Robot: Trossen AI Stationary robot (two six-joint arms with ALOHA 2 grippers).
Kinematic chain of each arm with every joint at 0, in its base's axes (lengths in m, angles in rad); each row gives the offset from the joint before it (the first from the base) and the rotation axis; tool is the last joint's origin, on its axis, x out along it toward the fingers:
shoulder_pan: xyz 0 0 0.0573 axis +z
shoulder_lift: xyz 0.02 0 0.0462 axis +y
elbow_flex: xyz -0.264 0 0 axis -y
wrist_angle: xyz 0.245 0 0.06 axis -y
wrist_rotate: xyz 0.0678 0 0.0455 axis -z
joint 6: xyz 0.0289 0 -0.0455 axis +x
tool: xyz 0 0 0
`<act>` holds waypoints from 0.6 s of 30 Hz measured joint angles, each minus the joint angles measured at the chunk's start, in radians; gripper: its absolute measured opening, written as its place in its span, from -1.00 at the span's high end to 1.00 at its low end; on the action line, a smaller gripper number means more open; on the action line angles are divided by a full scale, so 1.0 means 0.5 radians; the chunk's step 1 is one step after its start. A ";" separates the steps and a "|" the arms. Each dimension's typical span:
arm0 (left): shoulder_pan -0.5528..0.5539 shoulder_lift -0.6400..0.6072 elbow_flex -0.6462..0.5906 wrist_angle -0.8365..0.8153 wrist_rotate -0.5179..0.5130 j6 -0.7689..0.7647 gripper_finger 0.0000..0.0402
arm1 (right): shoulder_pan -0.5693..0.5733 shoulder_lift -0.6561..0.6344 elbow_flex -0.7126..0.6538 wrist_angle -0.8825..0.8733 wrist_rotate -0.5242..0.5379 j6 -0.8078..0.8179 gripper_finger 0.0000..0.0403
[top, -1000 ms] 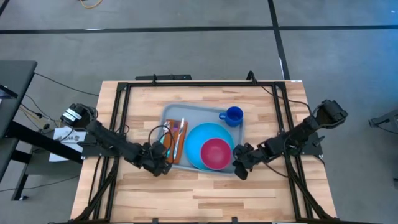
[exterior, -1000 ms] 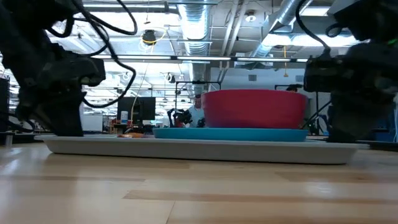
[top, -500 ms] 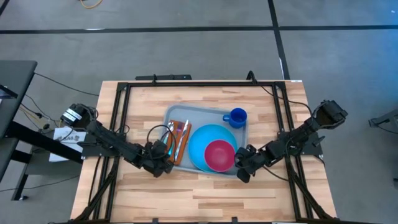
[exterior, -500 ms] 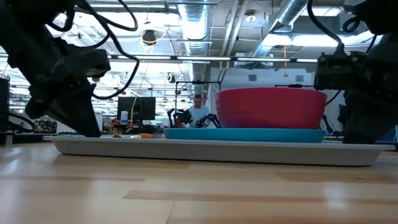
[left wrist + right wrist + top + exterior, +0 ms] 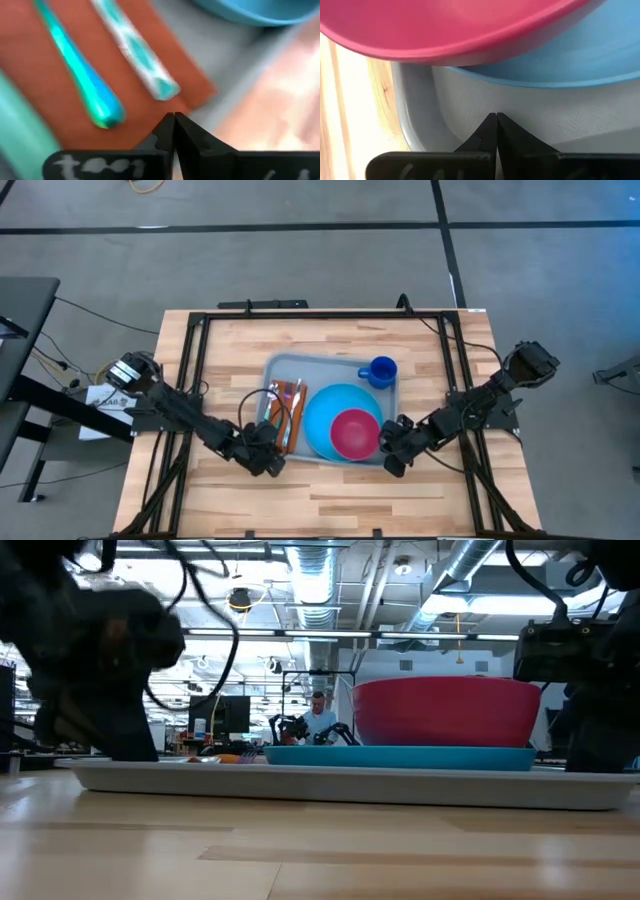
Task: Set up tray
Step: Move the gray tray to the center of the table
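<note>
The light grey-blue tray (image 5: 300, 370) lies flat on the wooden table (image 5: 330, 490). It carries a round blue plate (image 5: 322, 412) with a red bowl (image 5: 352, 432) on it, a blue mug (image 5: 380, 370), and a rust-brown napkin (image 5: 283, 420) with cutlery (image 5: 75, 65) on top. My left gripper (image 5: 272, 457) is at the tray's near left corner, shut. My right gripper (image 5: 390, 450) is at the near right corner, shut. In the low view the left gripper (image 5: 110, 730) and the right gripper (image 5: 600, 730) stand at the tray's (image 5: 300, 780) two ends. My left gripper (image 5: 174, 117) is shut at the tray's near left corner (image 5: 200, 107), beside the napkin's corner (image 5: 197, 97), coming slanting from the near left. The fingers hide the rim under them. The tray rests flat on the table. My right gripper (image 5: 496, 117) is shut at the tray's near right corner, over its curved wall (image 5: 455, 115), coming slanting down from the table's right. The fingertips hide the exact place of contact. The tray sits flat on the table.
A black frame (image 5: 300, 315) runs round the tabletop's edges. Bare wood lies along the near side (image 5: 330, 490) and along the far side (image 5: 320, 335) of the tray. A person shows far off in the room behind (image 5: 318, 715).
The tray with all its load has slid a little toward the table's right edge and slightly nearer. Both grippers have gone along with it. My left gripper has then moved further toward the near edge and the right.
</note>
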State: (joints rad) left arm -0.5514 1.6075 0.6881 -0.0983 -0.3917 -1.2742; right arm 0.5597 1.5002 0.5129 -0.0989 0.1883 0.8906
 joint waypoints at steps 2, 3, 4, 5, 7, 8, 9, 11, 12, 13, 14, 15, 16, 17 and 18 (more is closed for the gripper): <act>-0.024 -0.005 0.079 -0.065 0.057 0.000 1.00 | 0.003 -0.001 0.001 -0.013 -0.002 0.000 1.00; -0.037 -0.004 0.115 -0.112 0.086 -0.005 1.00 | 0.003 -0.002 0.001 -0.015 -0.006 0.000 1.00; -0.052 -0.003 0.143 -0.159 0.102 -0.021 1.00 | 0.004 -0.002 0.001 -0.013 -0.009 0.000 1.00; -0.065 -0.003 0.166 -0.196 0.120 -0.040 1.00 | 0.009 -0.002 0.001 -0.012 -0.008 0.000 1.00; -0.086 -0.003 0.199 -0.232 0.161 -0.075 1.00 | 0.025 -0.002 0.001 -0.012 -0.002 -0.001 1.00; -0.095 -0.002 0.209 -0.234 0.163 -0.086 1.00 | 0.035 -0.002 0.001 -0.012 0.003 -0.001 1.00; -0.105 -0.002 0.218 -0.238 0.162 -0.089 1.00 | 0.047 -0.002 0.001 -0.014 0.005 0.000 1.00; -0.119 -0.002 0.227 -0.239 0.153 -0.106 1.00 | 0.082 -0.002 0.001 -0.016 0.008 0.000 1.00; -0.124 -0.002 0.227 -0.240 0.146 -0.117 1.00 | 0.102 -0.002 0.001 -0.017 0.008 0.000 1.00; -0.130 -0.002 0.227 -0.241 0.144 -0.132 1.00 | 0.127 -0.002 0.001 -0.017 0.007 0.001 1.00; -0.137 -0.002 0.227 -0.243 0.137 -0.147 1.00 | 0.153 -0.002 0.001 -0.016 0.004 0.001 1.00; -0.145 -0.002 0.227 -0.241 0.124 -0.154 1.00 | 0.177 -0.002 0.001 -0.015 0.002 0.001 1.00; -0.156 -0.002 0.227 -0.234 0.108 -0.156 1.00 | 0.199 -0.002 0.001 -0.016 0.003 0.001 1.00; -0.159 -0.002 0.230 -0.234 0.080 -0.147 1.00 | 0.216 -0.002 0.001 -0.018 0.013 0.000 1.00; -0.160 -0.001 0.245 -0.257 0.042 -0.115 1.00 | 0.228 -0.002 0.001 -0.021 0.041 -0.003 1.00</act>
State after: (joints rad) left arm -0.6312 1.6070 0.8106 -0.2266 -0.3707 -1.3319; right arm 0.6736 1.4994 0.5133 -0.1096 0.2088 0.8890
